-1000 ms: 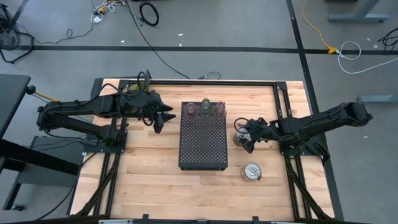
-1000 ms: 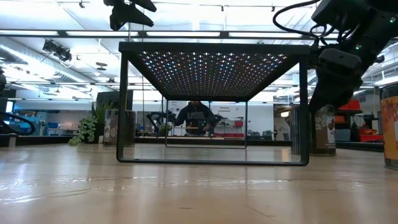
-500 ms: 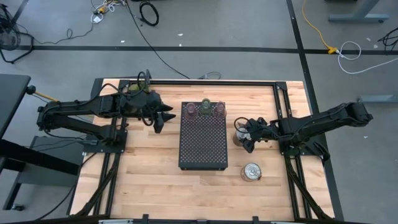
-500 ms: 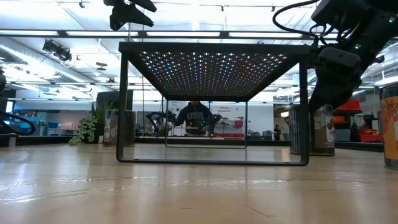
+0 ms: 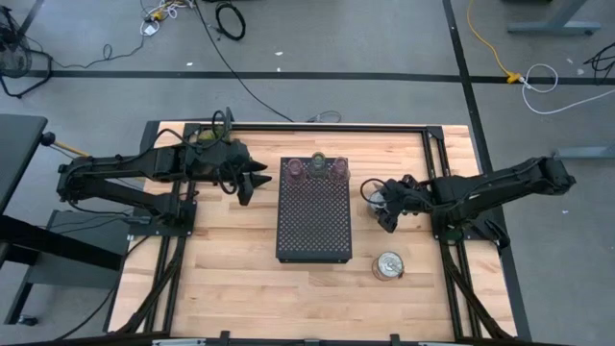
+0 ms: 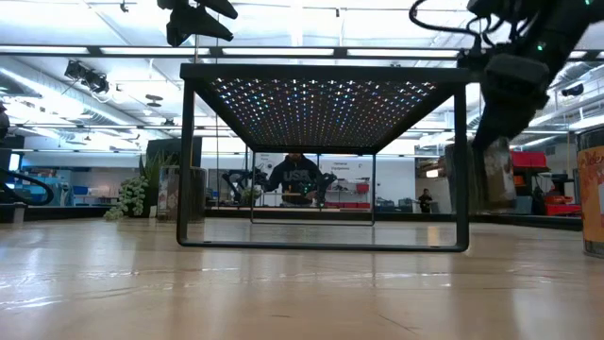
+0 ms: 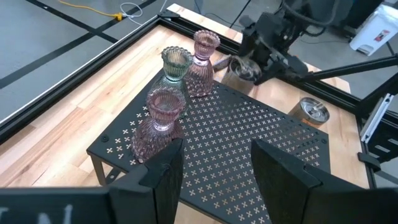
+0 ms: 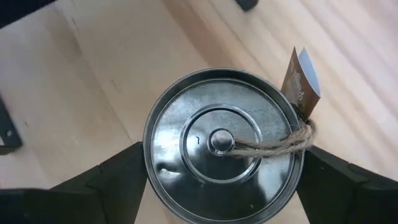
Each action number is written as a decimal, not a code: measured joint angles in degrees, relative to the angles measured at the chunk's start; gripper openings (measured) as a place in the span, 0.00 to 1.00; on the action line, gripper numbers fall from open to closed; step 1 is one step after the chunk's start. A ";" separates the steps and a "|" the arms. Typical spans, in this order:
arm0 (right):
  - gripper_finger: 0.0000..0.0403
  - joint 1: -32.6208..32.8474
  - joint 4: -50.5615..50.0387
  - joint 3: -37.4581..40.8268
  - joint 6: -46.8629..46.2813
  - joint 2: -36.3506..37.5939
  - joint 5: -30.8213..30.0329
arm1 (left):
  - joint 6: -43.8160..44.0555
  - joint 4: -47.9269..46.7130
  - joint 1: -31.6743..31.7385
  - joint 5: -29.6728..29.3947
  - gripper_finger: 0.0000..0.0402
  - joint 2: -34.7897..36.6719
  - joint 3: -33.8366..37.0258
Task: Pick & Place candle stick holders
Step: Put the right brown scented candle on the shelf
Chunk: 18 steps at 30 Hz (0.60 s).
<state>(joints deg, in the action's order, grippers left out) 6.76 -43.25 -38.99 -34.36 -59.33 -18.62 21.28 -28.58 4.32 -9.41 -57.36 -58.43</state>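
Observation:
My right gripper (image 5: 381, 205) is shut on a silvery round holder (image 8: 221, 149) with a metal lid and a tagged twine, just right of the black perforated tray (image 5: 314, 226). Two pinkish holders (image 5: 296, 170) (image 5: 339, 169) and a pale green one (image 5: 317, 160) stand upright on the tray's far end. A second silvery holder (image 5: 388, 265) stands on the table near the tray's right near corner. My left gripper (image 5: 256, 181) hangs open and empty left of the tray; it also shows in the left wrist view (image 7: 214, 174). My right gripper pinches the silvery holder's round side wall (image 8: 149, 168) between its two fingers, one on each side just below the lid's rim. The fingers (image 8: 118, 183) come from above, pointing down. The holder stays upright and hangs clear of the table in the low view (image 6: 493, 175).
The tray stands on thin legs with open space under it (image 6: 321, 189). Dark frame rails (image 5: 437, 163) run along the table's edges. Bare wood lies in front of the tray (image 5: 288, 298). A person sits in the room far behind the table (image 6: 294, 175).
My right gripper has gone up and a little toward the far edge with the silvery holder, which has come off the table and stays upright.

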 joint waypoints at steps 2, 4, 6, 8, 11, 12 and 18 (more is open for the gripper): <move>0.82 0.00 -2.14 -2.32 0.66 -0.01 -0.03 | 0.00 0.00 0.00 0.00 0.47 0.00 0.00; 0.82 0.00 -3.76 -4.68 0.83 0.02 0.04 | 0.00 0.00 0.00 0.00 0.47 0.00 0.00; 0.82 0.02 -6.82 -7.15 0.85 0.02 0.16 | 0.00 0.00 0.00 0.00 0.47 0.00 0.00; 0.82 0.02 -9.67 -10.05 0.94 0.02 0.20 | 0.00 0.00 0.00 0.00 0.47 0.00 0.00; 0.83 0.02 -14.15 -14.66 1.24 0.04 0.08 | 0.02 0.00 0.00 0.00 0.47 0.00 0.00; 0.83 0.02 -15.93 -16.17 1.35 0.10 0.11 | 0.02 0.00 0.00 0.00 0.47 0.00 0.00; 0.82 0.78 -21.31 -24.82 2.31 0.20 0.09 | 0.02 0.00 0.00 -0.02 0.47 0.00 0.00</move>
<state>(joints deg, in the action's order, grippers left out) 7.55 -64.56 -63.80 -32.05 -59.13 -18.52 21.30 -28.58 4.32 -9.43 -57.36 -58.43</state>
